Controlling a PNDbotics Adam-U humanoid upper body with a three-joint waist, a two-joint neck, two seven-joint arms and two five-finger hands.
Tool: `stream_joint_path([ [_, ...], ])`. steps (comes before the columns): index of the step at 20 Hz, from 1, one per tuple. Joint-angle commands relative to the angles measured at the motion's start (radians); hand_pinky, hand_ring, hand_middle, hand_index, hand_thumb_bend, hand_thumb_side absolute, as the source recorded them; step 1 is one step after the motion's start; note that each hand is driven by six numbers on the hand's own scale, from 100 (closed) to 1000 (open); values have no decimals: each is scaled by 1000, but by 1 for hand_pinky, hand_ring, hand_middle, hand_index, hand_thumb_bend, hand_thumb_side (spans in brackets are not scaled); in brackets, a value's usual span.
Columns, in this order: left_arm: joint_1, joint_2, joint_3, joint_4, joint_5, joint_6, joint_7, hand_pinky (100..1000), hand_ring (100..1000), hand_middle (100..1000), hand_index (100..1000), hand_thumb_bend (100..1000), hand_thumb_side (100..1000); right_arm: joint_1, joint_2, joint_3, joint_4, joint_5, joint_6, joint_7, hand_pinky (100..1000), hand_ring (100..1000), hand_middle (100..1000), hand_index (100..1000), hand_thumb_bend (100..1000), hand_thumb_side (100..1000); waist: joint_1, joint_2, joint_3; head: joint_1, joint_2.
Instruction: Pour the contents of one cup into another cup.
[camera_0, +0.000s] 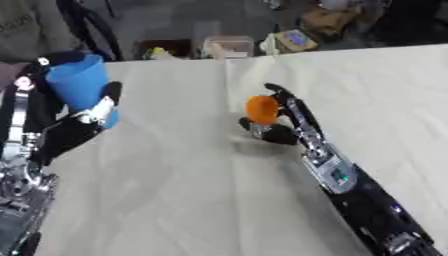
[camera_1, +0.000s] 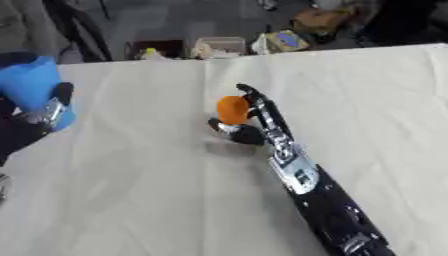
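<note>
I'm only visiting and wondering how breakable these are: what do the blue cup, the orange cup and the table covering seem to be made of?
The blue cup in the left hand looks like plastic: one even colour, smooth matte wall. The orange cup at the right hand looks the same, probably plastic, though it is too blurred to be sure. The table covering appears to be cream cloth, with soft creases and fold lines.

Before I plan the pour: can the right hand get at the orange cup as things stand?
Probably yes: the right hand is already at the orange cup, its fingers seemingly curled around it. The blue cup, held in the left hand, is far aside.
</note>
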Motion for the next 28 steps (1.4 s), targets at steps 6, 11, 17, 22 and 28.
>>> stream_joint_path([
  [6, -12, 11, 3, -11, 0, 0, 0, 209, 284, 273, 694, 371, 100, -31, 7, 6, 4, 24, -1, 3, 620, 680, 632, 942, 580, 355, 2, -15, 7, -2, -10],
  [11, -13, 9, 2, -12, 0, 1, -1, 209, 283, 273, 694, 371, 100, -32, 15, 6, 26, 26, -4, 5, 609, 664, 621, 938, 557, 337, 4, -13, 10, -3, -10],
  [17, -14, 5, 0, -12, 3, 1, -2, 209, 283, 273, 692, 370, 100, -34, 26, 3, 48, 13, -4, -1, 502, 548, 499, 898, 467, 283, 7, -11, 15, -4, -13],
  [22, -12, 4, -1, -11, 5, 1, -1, 209, 283, 273, 692, 374, 100, -38, 31, -3, 52, -5, 5, -45, 262, 349, 279, 747, 301, 200, 9, -10, 16, -6, -14],
  [28, -8, 3, -1, -5, 3, -1, 1, 208, 282, 272, 690, 373, 100, -37, 32, -4, 27, -32, 22, -110, 100, 172, 100, 550, 100, 100, 6, -10, 14, -5, -12],
])
